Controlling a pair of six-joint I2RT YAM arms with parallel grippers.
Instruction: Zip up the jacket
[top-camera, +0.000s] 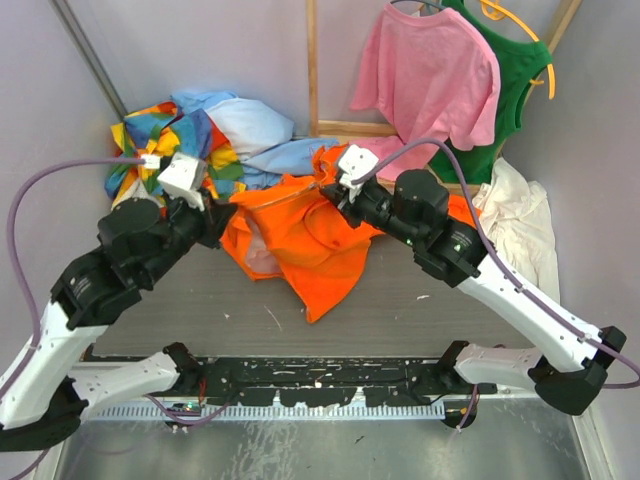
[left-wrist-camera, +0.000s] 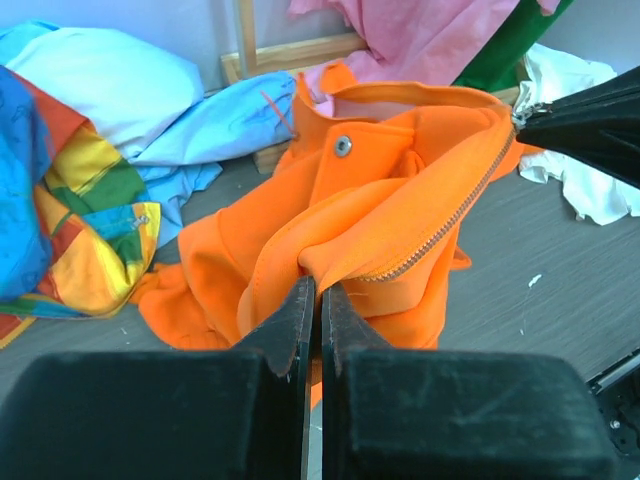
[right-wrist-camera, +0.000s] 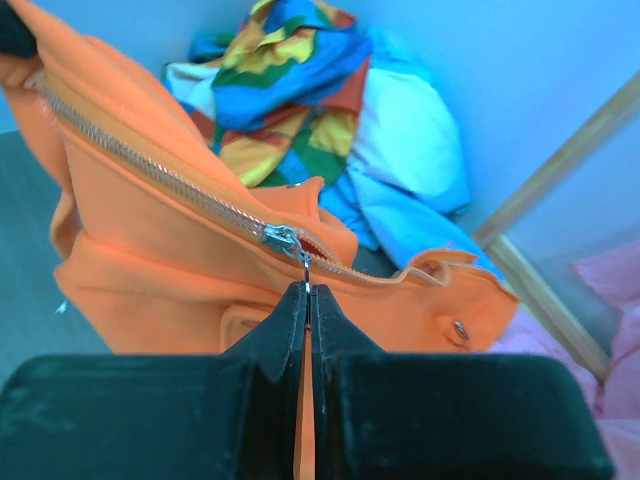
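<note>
The bright orange jacket (top-camera: 300, 235) hangs above the grey table between my two arms. My left gripper (left-wrist-camera: 320, 287) is shut on a fold of the jacket (left-wrist-camera: 380, 200) at one end of its zipper teeth (left-wrist-camera: 440, 235). My right gripper (right-wrist-camera: 307, 288) is shut on the small metal pull that hangs from the silver zipper slider (right-wrist-camera: 282, 240). The zipper (right-wrist-camera: 150, 165) runs taut and closed from the slider up to the left. Right of the slider the two edges (right-wrist-camera: 400, 275) still part, near a metal snap (right-wrist-camera: 459, 329). In the top view the left gripper (top-camera: 226, 215) and right gripper (top-camera: 338, 190) hold the jacket's opposite sides.
A multicoloured patchwork garment (top-camera: 165, 140) and a light blue cloth (top-camera: 250, 125) lie piled at the back left. A pink T-shirt (top-camera: 430, 75) and a green garment (top-camera: 510, 80) hang at the back right, above a white cloth (top-camera: 520, 215). A wooden frame (top-camera: 313, 60) leans on the back wall.
</note>
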